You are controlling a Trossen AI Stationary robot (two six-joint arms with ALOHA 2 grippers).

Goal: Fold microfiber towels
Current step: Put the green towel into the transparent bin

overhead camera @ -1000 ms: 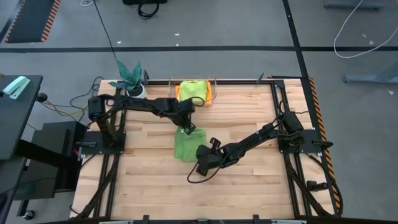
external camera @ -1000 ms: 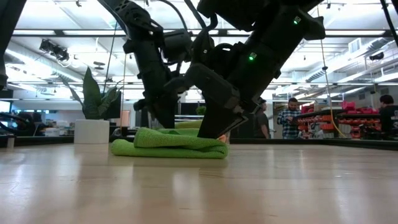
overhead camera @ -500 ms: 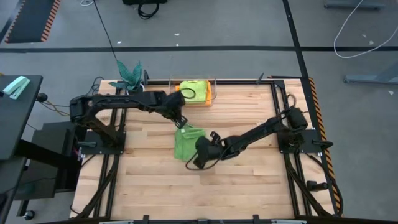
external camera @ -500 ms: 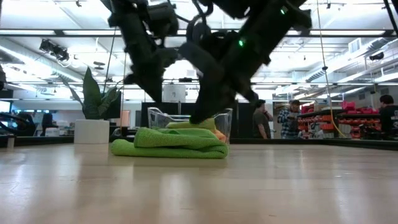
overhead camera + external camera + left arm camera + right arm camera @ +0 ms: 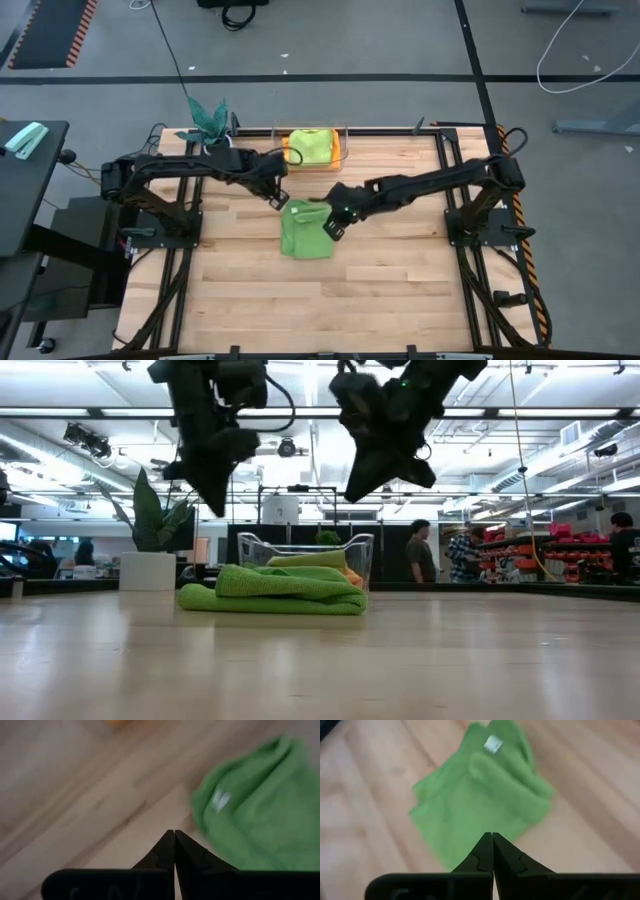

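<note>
A mid-green microfiber towel (image 5: 305,231) lies folded on the wooden table, a small white tag (image 5: 493,743) on its top. My left gripper (image 5: 281,202) hovers shut just off the towel's far left corner, well above the table (image 5: 214,500). My right gripper (image 5: 331,227) hangs shut over the towel's right edge, also lifted clear (image 5: 366,486). Neither touches the cloth. A lime green towel (image 5: 312,143) lies on an orange one (image 5: 341,151) in a clear bin at the far edge.
The clear bin (image 5: 305,552) stands behind the folded towel at the table's far edge. A teal-leaved plant in a white pot (image 5: 211,124) sits at the far left corner. Bare wood lies to the near side. People stand in the room beyond the table.
Both grippers have risen off the green towel. The left one has gone up and toward the table's left. The right one has swung from the towel's near right corner up and toward the far edge, turning as it went. The towel has stayed folded in place.
</note>
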